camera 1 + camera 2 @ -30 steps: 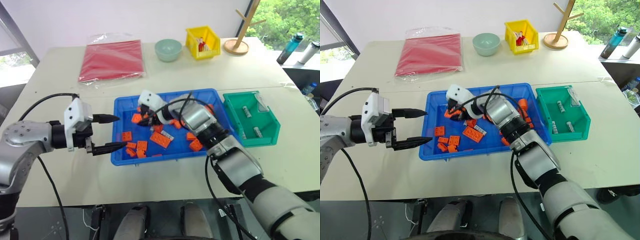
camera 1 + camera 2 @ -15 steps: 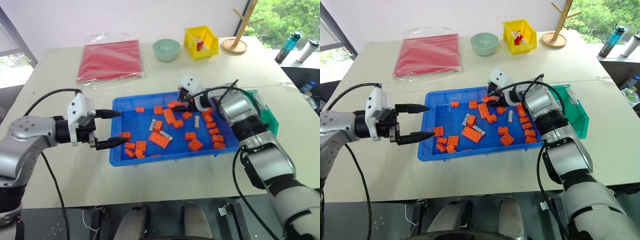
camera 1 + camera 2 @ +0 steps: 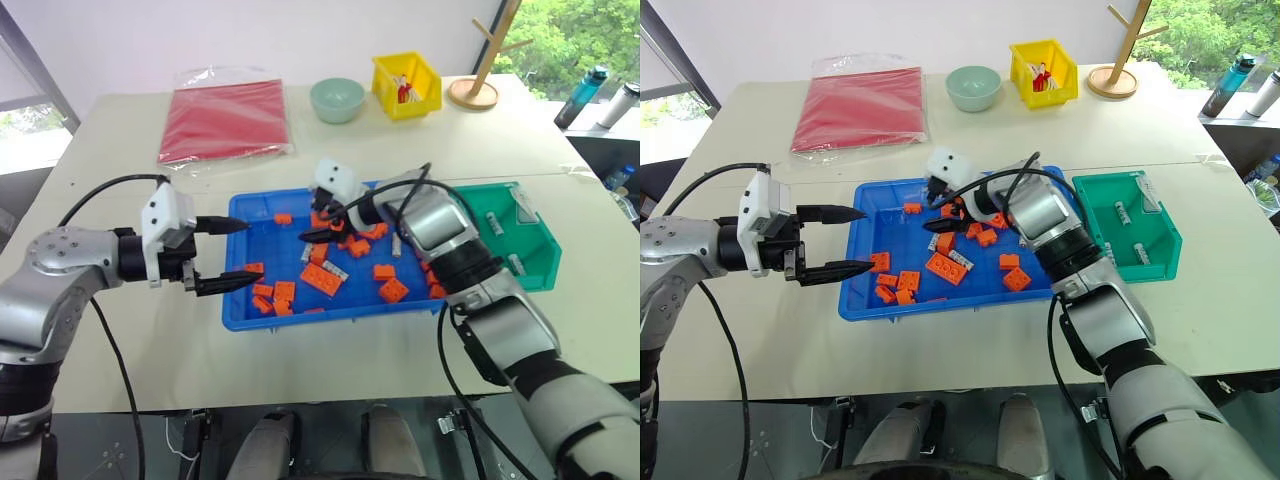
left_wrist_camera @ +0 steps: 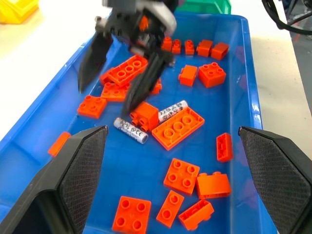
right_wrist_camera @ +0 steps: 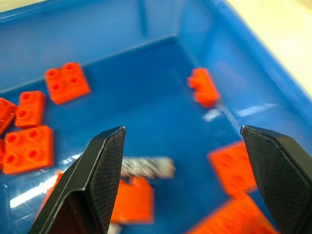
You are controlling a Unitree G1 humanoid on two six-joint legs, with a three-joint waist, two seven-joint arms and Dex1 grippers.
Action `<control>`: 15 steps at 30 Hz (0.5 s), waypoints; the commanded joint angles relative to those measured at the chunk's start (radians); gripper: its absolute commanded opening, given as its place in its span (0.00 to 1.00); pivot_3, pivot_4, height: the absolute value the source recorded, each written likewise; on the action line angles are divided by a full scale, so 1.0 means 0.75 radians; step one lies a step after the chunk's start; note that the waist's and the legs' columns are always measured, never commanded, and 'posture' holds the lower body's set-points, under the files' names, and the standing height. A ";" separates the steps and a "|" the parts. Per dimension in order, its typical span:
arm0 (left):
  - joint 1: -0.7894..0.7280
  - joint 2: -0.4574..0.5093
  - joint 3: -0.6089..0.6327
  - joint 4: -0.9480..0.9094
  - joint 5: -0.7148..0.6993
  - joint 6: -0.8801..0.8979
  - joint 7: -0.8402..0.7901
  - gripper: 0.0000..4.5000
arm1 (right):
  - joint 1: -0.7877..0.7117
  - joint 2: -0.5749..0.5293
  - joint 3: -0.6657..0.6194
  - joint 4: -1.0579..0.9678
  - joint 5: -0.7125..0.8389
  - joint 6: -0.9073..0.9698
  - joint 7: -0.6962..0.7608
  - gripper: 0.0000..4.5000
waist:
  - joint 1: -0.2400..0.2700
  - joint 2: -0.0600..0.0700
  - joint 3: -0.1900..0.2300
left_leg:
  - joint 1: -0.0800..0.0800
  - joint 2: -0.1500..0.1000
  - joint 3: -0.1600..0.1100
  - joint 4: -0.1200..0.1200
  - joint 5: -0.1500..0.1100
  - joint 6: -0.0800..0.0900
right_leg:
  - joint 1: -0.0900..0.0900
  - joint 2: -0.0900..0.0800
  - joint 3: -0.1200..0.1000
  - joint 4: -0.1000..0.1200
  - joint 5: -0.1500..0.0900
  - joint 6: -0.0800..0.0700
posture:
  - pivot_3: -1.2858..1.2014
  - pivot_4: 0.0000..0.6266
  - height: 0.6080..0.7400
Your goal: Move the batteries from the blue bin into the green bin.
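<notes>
The blue bin [image 3: 330, 312] sits mid-table, strewn with orange bricks [image 3: 320, 278]. Two batteries [image 4: 130, 130] [image 4: 172, 110] lie among the bricks near its middle. My right gripper [image 3: 312, 226] hangs open inside the blue bin, just above one battery [image 5: 146, 166] that lies below the gap between its fingers, untouched. My left gripper [image 3: 235, 255] stands open at the bin's left rim, holding nothing. The green bin [image 3: 1145, 272] stands right of the blue bin, with batteries [image 3: 1121, 212] lying in it.
At the back of the table lie a red pouch [image 3: 225, 120], a pale green bowl [image 3: 336, 99], a yellow bin [image 3: 405, 85] and a wooden stand [image 3: 473, 92]. Bottles [image 3: 580, 95] stand beyond the table's right end.
My right gripper swung from the blue bin's left part to its far side, a little right of the middle, then back to the middle, opening on the way. The left gripper has stayed put.
</notes>
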 commanded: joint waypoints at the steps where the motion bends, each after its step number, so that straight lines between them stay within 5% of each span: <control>1: -0.013 0.012 0.015 -0.027 -0.003 -0.009 0.000 1.00 | -0.011 0.013 0.012 -0.083 -0.006 0.050 -0.018 1.00 | 0.000 0.000 0.000 | 0.000 0.000 0.000 0.000 0.000 0.000 | 0.000 0.000 0.000 0.000 0.000 0.000 | 0.52 0.24 0.82; 15: -0.031 0.019 0.006 -0.031 -0.011 0.010 -0.008 1.00 | 0.135 -0.017 0.099 -0.270 -0.024 0.160 -0.065 1.00 | -0.001 0.000 0.000 | 0.000 0.000 0.000 0.000 0.000 0.000 | 0.000 0.000 0.000 0.000 0.000 0.000 | 0.52 0.24 0.82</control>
